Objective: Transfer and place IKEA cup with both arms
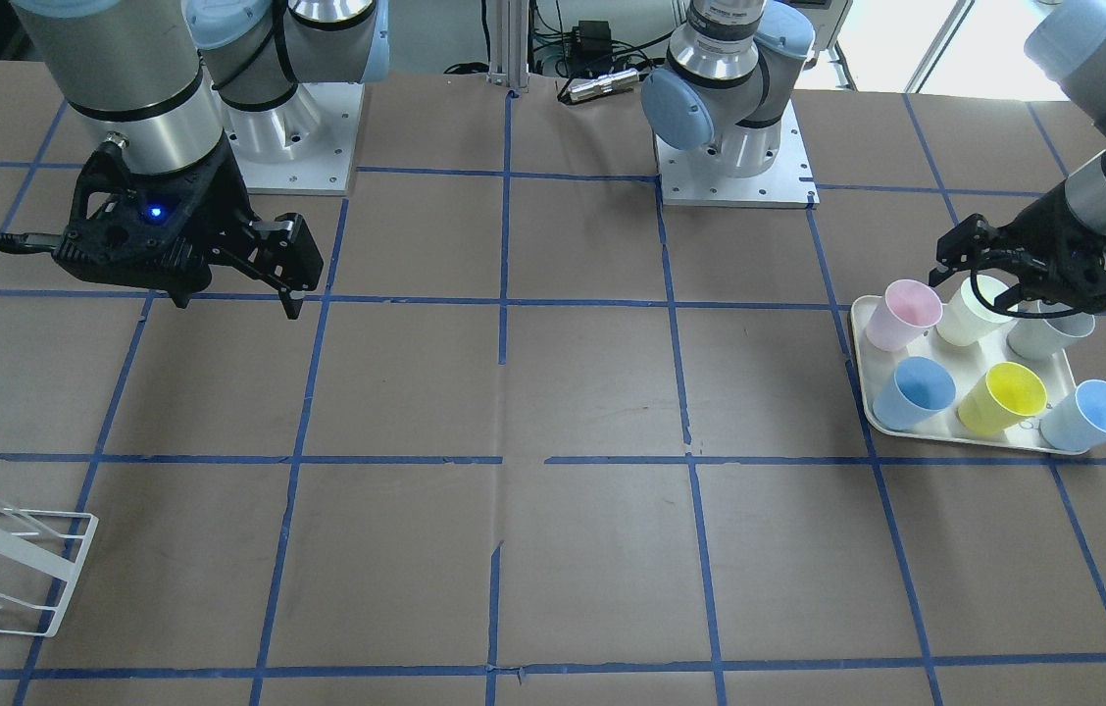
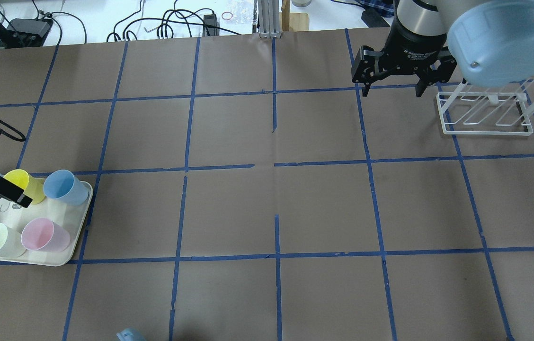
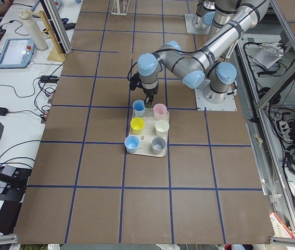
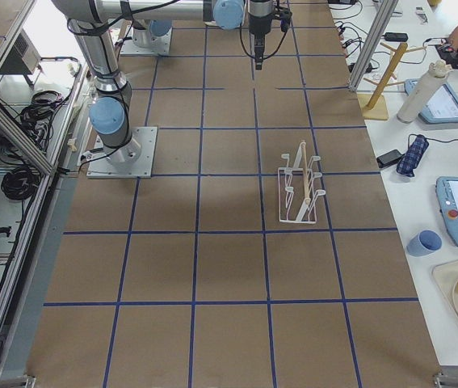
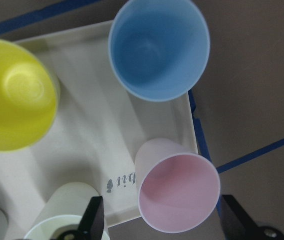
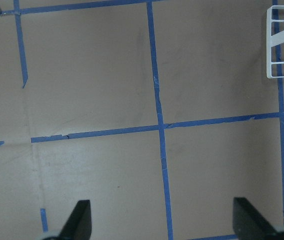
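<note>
Pale pink IKEA cup standing upright, mouth up, in a corner of a cream tray at the left arm's end of the paper-covered table. The cup occupies the end of the tray's row nearer the robot, on the side facing the table's centre. A pale cream-green cup stands just beside it in that row, with a greyish cup beyond. The other row holds a light blue cup, a yellow cup and a second light blue cup. The left gripper hangs above the tray with its jaws spread wide and nothing held. In the left wrist view the pink cup's open rim lies below and between the two black fingertips, which stand clear of it on either side. The front-facing view places the gripper above the robot-side row, over the cream-green cup, with the pink cup just to one side. The right gripper hovers above bare table well apart from the tray, jaws likewise wide apart and empty, near a white wire rack that stands on the table at the right arm's end.
</note>
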Robot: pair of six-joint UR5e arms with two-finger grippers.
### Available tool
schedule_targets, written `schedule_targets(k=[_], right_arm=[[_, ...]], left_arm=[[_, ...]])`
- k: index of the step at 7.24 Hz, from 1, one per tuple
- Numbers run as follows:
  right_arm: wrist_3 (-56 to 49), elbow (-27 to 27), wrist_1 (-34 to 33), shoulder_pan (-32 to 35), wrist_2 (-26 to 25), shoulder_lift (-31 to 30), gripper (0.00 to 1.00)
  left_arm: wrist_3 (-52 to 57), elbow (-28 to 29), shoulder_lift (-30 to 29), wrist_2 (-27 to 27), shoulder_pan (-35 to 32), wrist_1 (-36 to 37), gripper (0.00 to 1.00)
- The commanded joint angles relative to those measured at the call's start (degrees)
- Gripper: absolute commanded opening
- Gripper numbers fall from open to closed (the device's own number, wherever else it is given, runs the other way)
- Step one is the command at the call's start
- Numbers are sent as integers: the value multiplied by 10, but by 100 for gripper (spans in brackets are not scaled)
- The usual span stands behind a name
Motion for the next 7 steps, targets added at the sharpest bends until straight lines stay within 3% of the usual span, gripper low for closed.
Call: schedule_targets(k=[1, 5, 7], right_arm=[[0, 0, 0, 0, 1, 0, 100], [0, 0, -2, 0, 1, 0, 100], [0, 0, -2, 0, 2, 0, 100]], left_arm=[[-191, 64, 32, -1, -129, -71, 100], [-496, 106, 51, -2, -324, -71, 100], [-525, 116, 60, 0, -353, -60, 100]])
